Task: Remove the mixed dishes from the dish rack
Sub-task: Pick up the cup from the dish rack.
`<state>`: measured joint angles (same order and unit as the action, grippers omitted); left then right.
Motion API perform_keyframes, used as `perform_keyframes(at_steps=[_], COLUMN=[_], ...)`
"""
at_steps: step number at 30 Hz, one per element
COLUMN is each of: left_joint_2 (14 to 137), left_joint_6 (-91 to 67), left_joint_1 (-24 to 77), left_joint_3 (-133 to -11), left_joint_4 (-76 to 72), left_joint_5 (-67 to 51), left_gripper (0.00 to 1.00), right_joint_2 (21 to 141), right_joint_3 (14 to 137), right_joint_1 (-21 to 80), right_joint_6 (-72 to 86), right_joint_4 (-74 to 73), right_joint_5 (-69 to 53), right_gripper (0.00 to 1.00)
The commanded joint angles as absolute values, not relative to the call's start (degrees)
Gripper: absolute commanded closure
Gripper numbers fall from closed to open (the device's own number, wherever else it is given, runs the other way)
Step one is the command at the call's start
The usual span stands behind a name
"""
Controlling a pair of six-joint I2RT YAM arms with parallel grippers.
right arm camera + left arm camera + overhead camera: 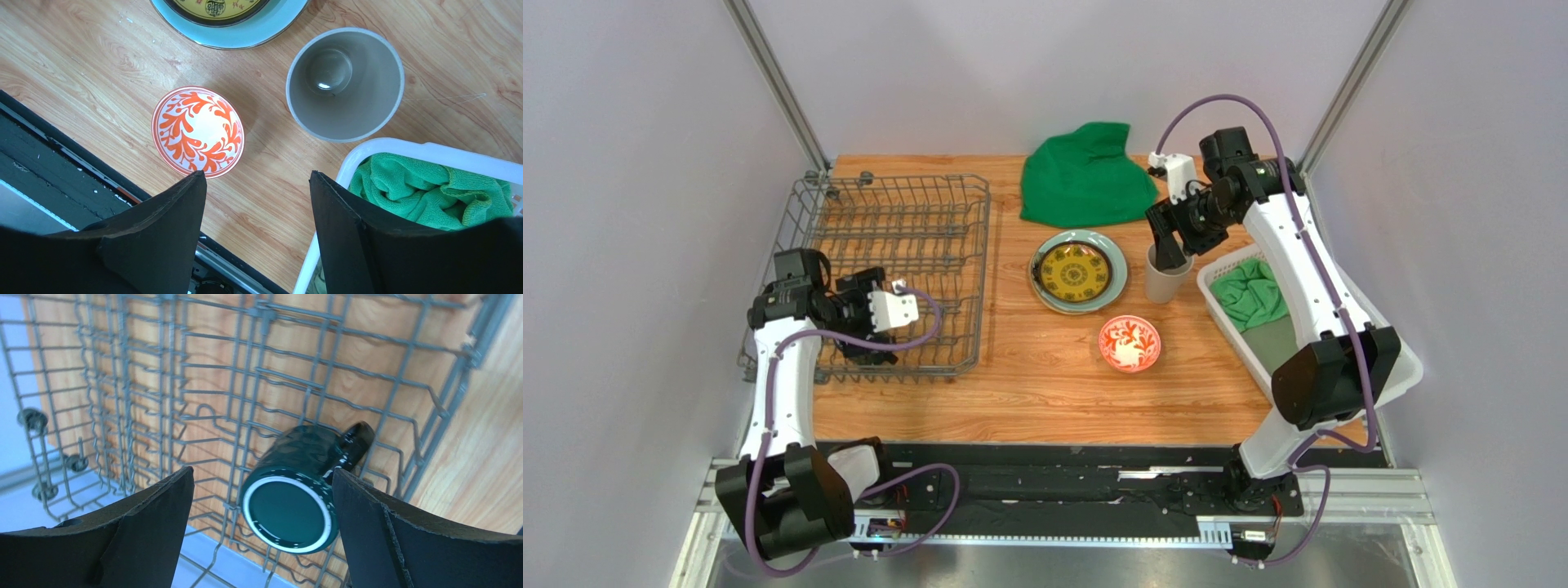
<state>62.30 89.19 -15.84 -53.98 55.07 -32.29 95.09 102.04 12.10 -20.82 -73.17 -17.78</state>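
Observation:
The grey wire dish rack stands at the left. In the left wrist view a dark teal mug lies on its side in the rack, one round end facing the camera. My left gripper is open above the mug, not yet around it; it also shows in the top view. My right gripper is open and empty, above the table just near the upright beige cup. The red-and-white bowl sits left of it. The small yellow-and-dark plate lies on the pale green plate. No cream floral plate shows.
A green cloth lies at the back of the table. A white basket holding another green cloth stands at the right, its rim close to my right gripper. The table's black front rail runs below the bowl.

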Motion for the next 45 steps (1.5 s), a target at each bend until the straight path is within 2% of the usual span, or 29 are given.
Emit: perform_keyframes(at_steps=[1, 12, 21, 45], left_joint_2=[63.19, 66.0, 68.64, 76.64], left_joint_6=[107.03, 121.8, 127.08, 128.67], left_joint_1=[-15.91, -15.82, -15.91, -13.27], left_joint_3=[-52.82, -52.21, -51.95, -47.9], left_joint_4=[59.58, 64.33, 63.55, 56.78], left_joint_5=[-32.17, -28.49, -25.84, -27.51], left_gripper=[0.1, 0.11, 0.12, 0.22], right_joint_2=[92.46, 92.72, 93.25, 94.75], right_joint_3=[100.11, 98.44, 97.91, 96.68], right_joint_1=[12.22, 12.13, 12.22, 12.13], right_joint_6=[-21.09, -21.27, -20.92, -20.3], right_joint_4=[-69.61, -69.26, -68.82, -68.29], right_joint_5=[-19.42, -19.69, -20.21, -21.09], right_gripper=[0.33, 0.33, 0.33, 0.33])
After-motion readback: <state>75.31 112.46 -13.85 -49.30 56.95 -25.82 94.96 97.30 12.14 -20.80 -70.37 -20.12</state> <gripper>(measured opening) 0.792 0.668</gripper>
